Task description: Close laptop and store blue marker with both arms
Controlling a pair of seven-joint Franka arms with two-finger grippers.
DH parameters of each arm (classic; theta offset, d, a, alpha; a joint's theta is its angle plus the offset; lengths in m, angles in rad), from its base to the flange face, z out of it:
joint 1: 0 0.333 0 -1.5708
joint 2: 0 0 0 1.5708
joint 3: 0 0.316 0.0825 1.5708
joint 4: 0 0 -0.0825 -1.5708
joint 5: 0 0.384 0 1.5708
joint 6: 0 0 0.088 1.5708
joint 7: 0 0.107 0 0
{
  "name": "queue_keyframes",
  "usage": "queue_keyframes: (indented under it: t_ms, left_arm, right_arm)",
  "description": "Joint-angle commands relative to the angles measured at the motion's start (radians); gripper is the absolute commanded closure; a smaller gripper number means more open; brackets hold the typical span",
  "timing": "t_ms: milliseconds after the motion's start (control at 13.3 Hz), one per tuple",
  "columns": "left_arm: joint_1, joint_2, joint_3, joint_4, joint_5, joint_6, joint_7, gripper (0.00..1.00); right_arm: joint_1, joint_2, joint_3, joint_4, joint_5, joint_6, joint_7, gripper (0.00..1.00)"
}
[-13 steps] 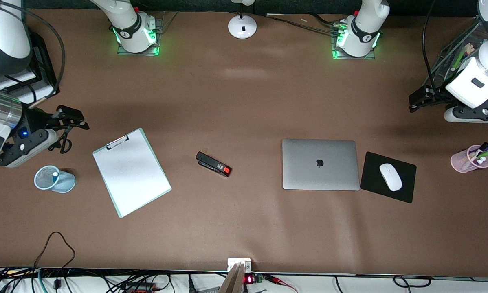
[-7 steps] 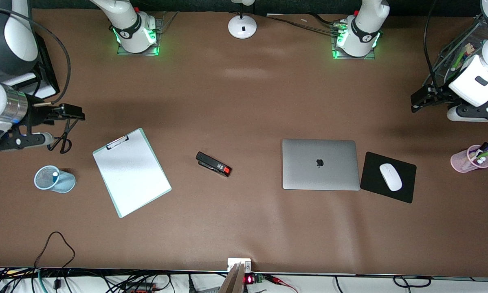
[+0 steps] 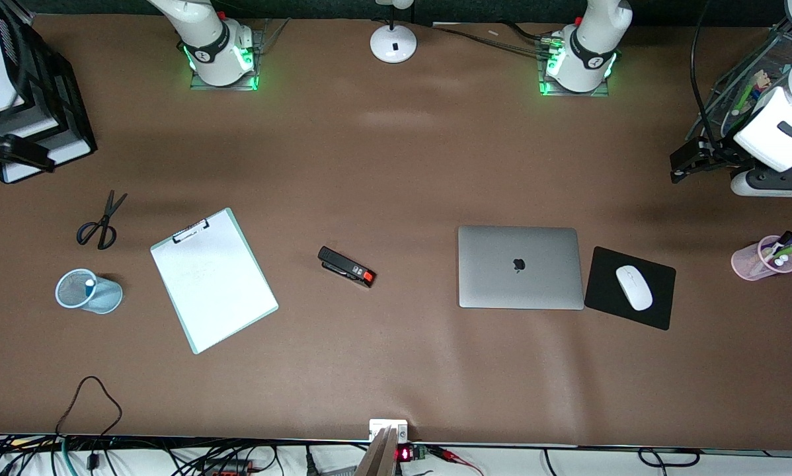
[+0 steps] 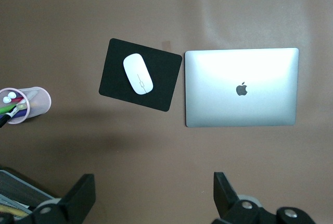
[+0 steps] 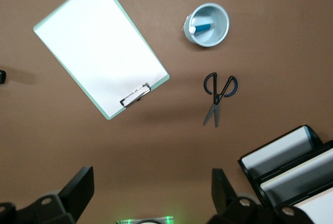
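Laptop [image 3: 520, 267] lies shut, marker [image 5: 202, 27] stands in the mesh cup [image 5: 208, 24]; left gripper [image 4: 151, 195] and right gripper [image 5: 148, 191] hang wide, empty.

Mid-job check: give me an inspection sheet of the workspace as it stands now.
Surface: brown table, flat.
Job's things: laptop shut, lid up; blue marker stands in the blue mesh cup.
Clutter: scissors, clipboard, stapler, white mouse on black mouse pad, pink pen cup, file trays.
Grippers: left gripper open, empty, above bare table beside the laptop; right gripper open, empty, above bare table by the scissors.
Cables: tangle along the front edge.
Surroundings: lamp base between the arm bases.
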Motion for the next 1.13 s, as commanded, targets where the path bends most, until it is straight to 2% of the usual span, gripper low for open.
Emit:
queue_keyframes:
  t_ms: [0,151,452,1056]
  left_arm:
    - [0.001,0.011,-0.001,0.032,0.017,-0.023,0.020,0.00]
    - [-0.002,0.011,-0.003,0.032,0.018,-0.023,0.020,0.00]
    - [0.004,0.011,-0.003,0.032,0.017,-0.023,0.021,0.00]
    - [0.004,0.011,-0.001,0.032,0.009,-0.023,0.023,0.00]
  right_arm:
    - [0.002,-0.024,0.016,0.001,0.010,0.006,0.023,0.00]
    - [-0.005,-0.045,0.009,-0.035,0.079,0.016,0.023,0.00]
    - [-0.002,-0.189,0.010,-0.247,0.067,0.154,0.002,0.00]
    - [-0.002,-0.193,0.013,-0.203,0.064,0.127,-0.027,0.00]
